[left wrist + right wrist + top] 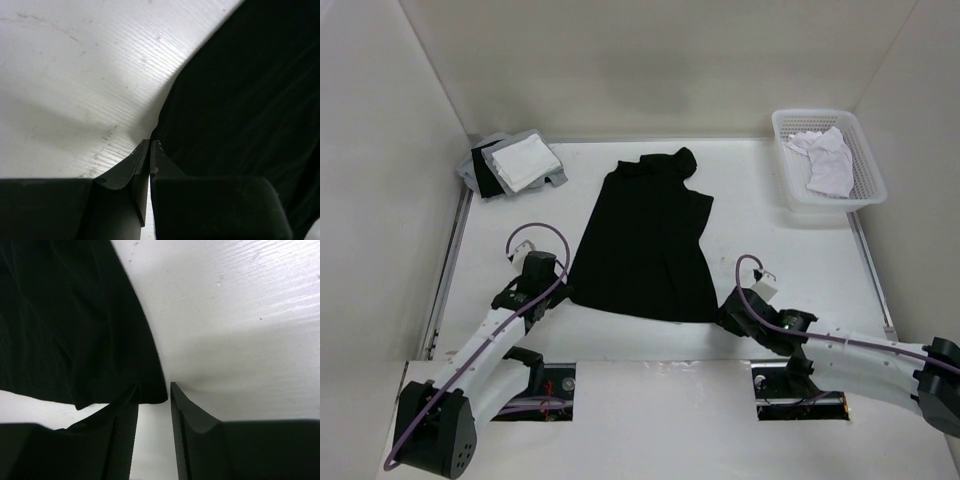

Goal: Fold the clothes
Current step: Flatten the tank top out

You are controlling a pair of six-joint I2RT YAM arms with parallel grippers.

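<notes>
Lying flat at the middle of the white table (800, 270), the black top (645, 235) is seen with its neck at the far side and its hem turned toward the arms. The left gripper (150, 144) is clenched at the near left hem corner, its tips pressed together on the fabric's very edge, as far as can be judged. The right gripper (154, 390) is closing, its jaws still parted with the near right hem corner lying between them.

The fabric is judged thin, soft and light: it can be expected to sag, stretch and slide between the two corners when lifted, and a shallow pinch may slip off. The hem corners are judged the best places to be taken, well inside the edge.

How much cloth is caught by the left tips cannot be made out, black on black. The neck end is rumpled, so the armholes are hard to read. A basket (865, 195) with a white garment (825, 160) is seen at far right, a stack of cloths (515, 163) at far left, both well apart from the top.
</notes>
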